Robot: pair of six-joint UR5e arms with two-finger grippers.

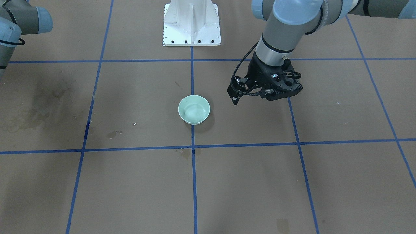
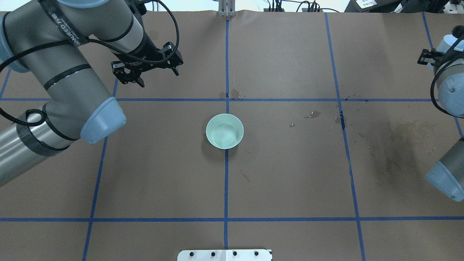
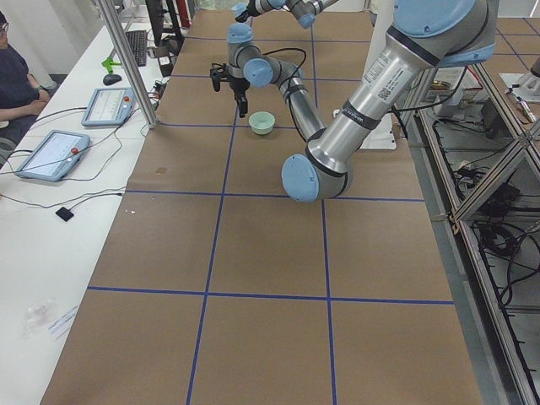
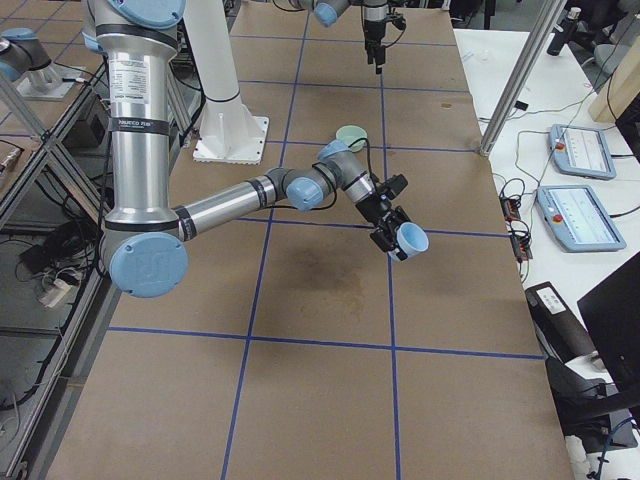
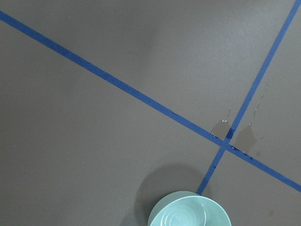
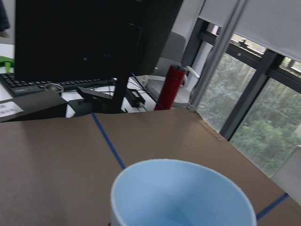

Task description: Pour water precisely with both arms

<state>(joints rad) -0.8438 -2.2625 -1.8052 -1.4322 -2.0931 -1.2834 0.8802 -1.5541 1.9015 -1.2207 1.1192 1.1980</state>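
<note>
Note the left pincer (image 2: pixel 156 74): released, empty, hovering over the table (image 2: pixel 290 181), well apart from the green bowl (image 2: pixel 212 125). Water (image 2: pixel 226 136) lies rippled in that bowl at the table's centre. The right pincer (image 4: pixel 398 232) grasps a blue cup (image 6: pixel 181 197) above the table.

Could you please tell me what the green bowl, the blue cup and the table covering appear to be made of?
Green bowl: likely glazed ceramic, given its glossy, reflective inside.
Blue cup: probably plastic, with a thin rim and smooth satin walls.
Table covering: brown paper, matte, darkened where wet.
</note>
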